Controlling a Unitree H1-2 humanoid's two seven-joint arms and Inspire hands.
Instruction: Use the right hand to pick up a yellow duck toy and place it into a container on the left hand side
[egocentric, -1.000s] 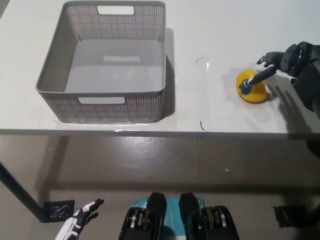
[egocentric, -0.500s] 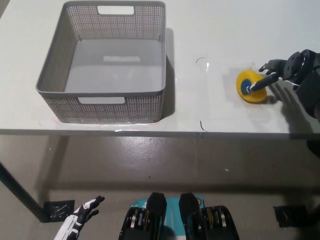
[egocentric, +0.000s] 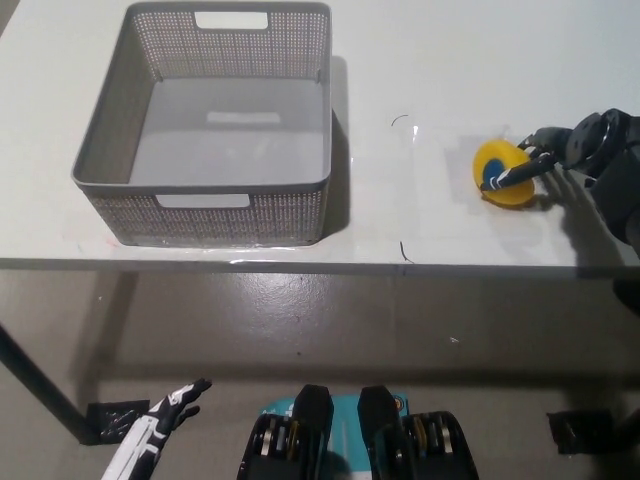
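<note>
White table (egocentric: 420, 60) fills the upper part of the head view, its front edge running across the middle of the picture, with grey floor (egocentric: 330, 330) below it. On the table's left part stands a grey perforated basket (egocentric: 118, 140), upright, with handle slots in its near and far walls; its inside shows only the bare bottom. Well apart from it, near the table's right end, lies the yellow duck (egocentric: 505, 172), seen as a rounded yellow shape with a blue spot facing the camera; it seems tipped up on edge rather than lying flat, though the view is too small to be sure. The black right hand (egocentric: 560, 150) comes in from the right edge at table height. Its fingers (egocentric: 510, 177) are spread, one of them lying across the duck's blue spot and touching it, others reaching past the duck's upper right side. The fingers are not closed around the toy; the duck rests on the table, in contact with the hand but not gripped by it. A dark shadow of the arm falls on the table to the right of the duck. The white left hand (egocentric: 165, 418) hangs low at the lower left, below table level and over the floor, fingers extended and apart, holding nothing. Two small dark marks show on the table between basket and duck.
</note>
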